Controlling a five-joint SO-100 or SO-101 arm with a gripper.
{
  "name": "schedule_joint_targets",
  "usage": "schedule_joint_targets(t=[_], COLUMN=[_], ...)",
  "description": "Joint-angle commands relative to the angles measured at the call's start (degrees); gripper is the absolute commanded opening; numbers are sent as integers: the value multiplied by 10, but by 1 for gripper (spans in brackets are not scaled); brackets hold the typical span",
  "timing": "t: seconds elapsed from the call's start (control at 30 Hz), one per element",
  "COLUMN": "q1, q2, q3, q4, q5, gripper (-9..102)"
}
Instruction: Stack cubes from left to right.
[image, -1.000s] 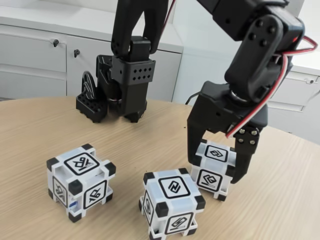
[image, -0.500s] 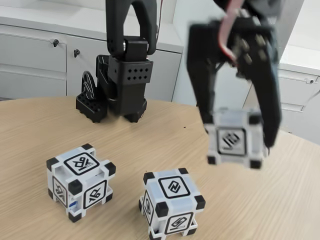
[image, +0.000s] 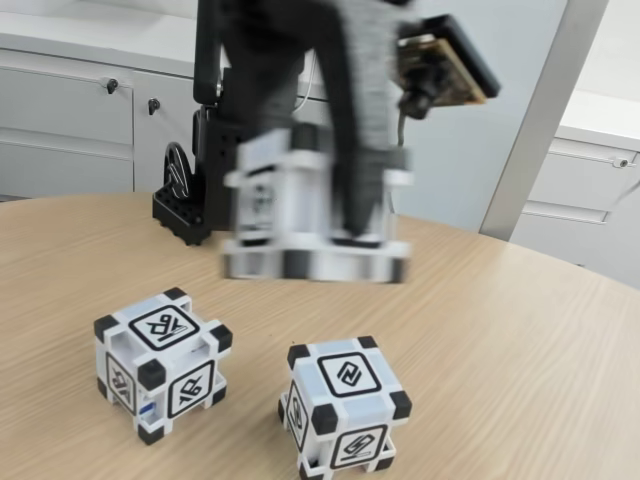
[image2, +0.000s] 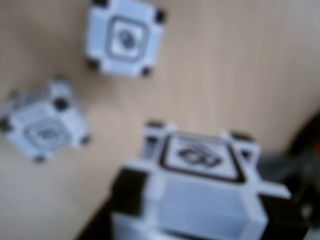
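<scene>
Cube (image: 315, 215) (blurred) now carried left, above table (image: 520, 340).

A round-edged, light wood-grain tabletop (image: 520, 330) fills the foreground. Behind its far edge stand pale grey cabinets (image: 70, 125) with what look like small dark locks, under soft even light.

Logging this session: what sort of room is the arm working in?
Probably an office or lab. The arm stands on a round wood-grain table, with pale grey lockable cabinets behind. The black two-finger gripper carries one white, black-cornered marker cube above it.
</scene>
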Motion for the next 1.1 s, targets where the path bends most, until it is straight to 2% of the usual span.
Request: schedule_joint_targets(t=[0.0, 0.27, 0.37, 0.53, 0.77, 1.07], q1=[50, 148, 166, 158, 156, 157], q2=[24, 16, 18, 23, 21, 13], q3=[-18, -15, -2, 33, 77, 105], q4=[-4, 1, 32, 83, 84, 76], q5=[-18, -44, -53, -73, -123, -124], gripper=[20, 20, 20, 20, 20, 20])
